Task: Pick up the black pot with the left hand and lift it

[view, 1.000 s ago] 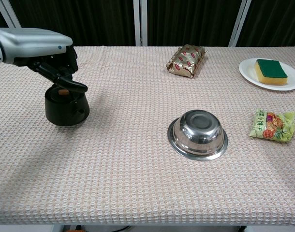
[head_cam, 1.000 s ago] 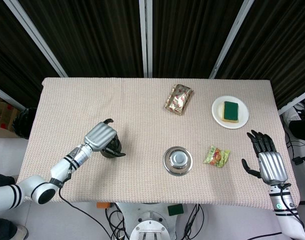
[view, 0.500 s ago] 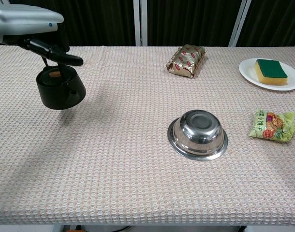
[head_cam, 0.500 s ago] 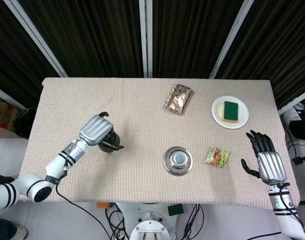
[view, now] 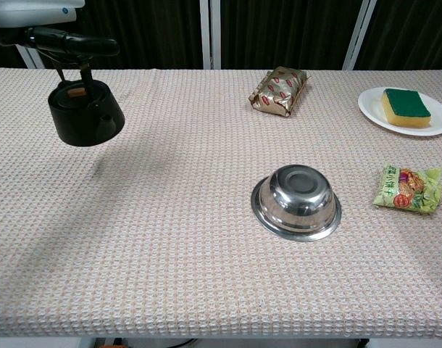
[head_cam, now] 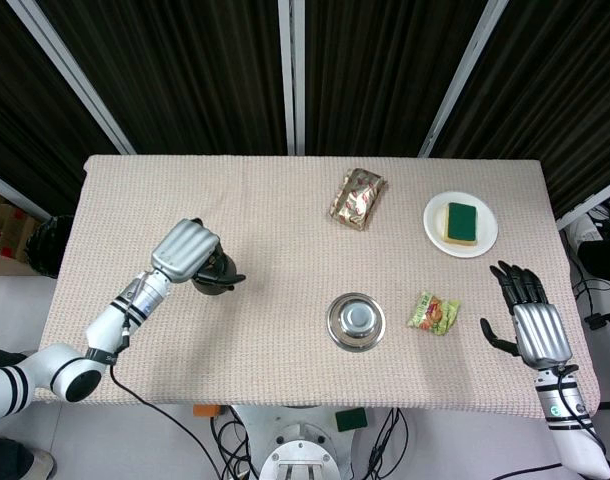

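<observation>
The black pot (view: 85, 114) hangs in the air above the table's left side, its shadow on the cloth below. My left hand (head_cam: 186, 253) holds it from above by the thin handle; in the chest view the hand (view: 40, 22) is cut off by the top left edge, its fingers (view: 72, 45) curled over the handle. From the head view the pot (head_cam: 216, 274) is mostly hidden under the hand. My right hand (head_cam: 526, 311) hovers open above the table's right front edge, fingers spread, holding nothing.
An upturned steel bowl (view: 297, 199) sits in the middle front. A green snack packet (view: 409, 188) lies to its right. A white plate (view: 372, 103) with a green-and-yellow sponge (view: 405, 106) is at the back right, a brown foil packet (view: 280, 90) at the back centre.
My left hand has raised the pot off the cloth, steadily higher across the frames, and drawn it slightly toward the far left. The right hand has stayed put.
</observation>
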`<state>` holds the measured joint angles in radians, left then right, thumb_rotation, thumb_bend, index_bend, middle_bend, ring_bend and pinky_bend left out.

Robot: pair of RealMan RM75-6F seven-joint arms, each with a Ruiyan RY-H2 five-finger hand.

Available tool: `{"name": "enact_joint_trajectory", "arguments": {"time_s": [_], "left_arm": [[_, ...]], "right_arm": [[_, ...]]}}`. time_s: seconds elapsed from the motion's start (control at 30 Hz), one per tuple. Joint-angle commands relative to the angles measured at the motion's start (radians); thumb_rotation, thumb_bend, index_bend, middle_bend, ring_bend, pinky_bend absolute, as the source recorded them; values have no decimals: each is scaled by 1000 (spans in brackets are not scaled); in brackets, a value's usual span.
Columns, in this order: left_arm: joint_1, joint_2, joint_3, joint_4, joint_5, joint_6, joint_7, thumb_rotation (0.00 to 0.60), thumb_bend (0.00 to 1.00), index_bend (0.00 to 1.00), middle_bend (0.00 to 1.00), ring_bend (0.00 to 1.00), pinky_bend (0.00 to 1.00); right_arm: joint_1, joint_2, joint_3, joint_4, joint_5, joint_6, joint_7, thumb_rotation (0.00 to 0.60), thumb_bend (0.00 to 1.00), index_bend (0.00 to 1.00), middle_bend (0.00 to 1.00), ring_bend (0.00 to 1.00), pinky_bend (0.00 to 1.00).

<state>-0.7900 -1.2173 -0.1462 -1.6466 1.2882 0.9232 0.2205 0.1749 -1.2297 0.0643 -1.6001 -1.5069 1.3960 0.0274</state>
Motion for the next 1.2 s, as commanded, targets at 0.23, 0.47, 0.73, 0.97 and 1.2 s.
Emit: {"name": "enact_joint_trajectory", "arguments": {"time_s": [0.23,0.47,0.73,0.97,1.2], "left_arm": [[-1,-5,1,4,-7,8,31,43,0,984,1000,957,673],[1,-20,-3,12,-26,19,51,198,0,993,1000,962,684],[26,-82,-17,67,-4,102,21,288,2,1000,1000,988,713],[46,-128,-31,116,20,163,-24,312,7,1000,1000,997,719],[57,-160,-37,161,51,199,-70,310,79,1000,1000,1000,741]], "right_arm": [[1,1,-1,1,-4,0,10,563,371,0,0,0,0],[2,2,-3,1,-3,-3,13,562,371,0,0,0,0],[4,1,-4,2,-1,-9,12,562,371,0,0,0,0],[6,0,-5,2,0,-13,11,562,371,0,0,0,0],[8,-1,-5,4,2,-18,11,564,369,0,0,0,0]]}}
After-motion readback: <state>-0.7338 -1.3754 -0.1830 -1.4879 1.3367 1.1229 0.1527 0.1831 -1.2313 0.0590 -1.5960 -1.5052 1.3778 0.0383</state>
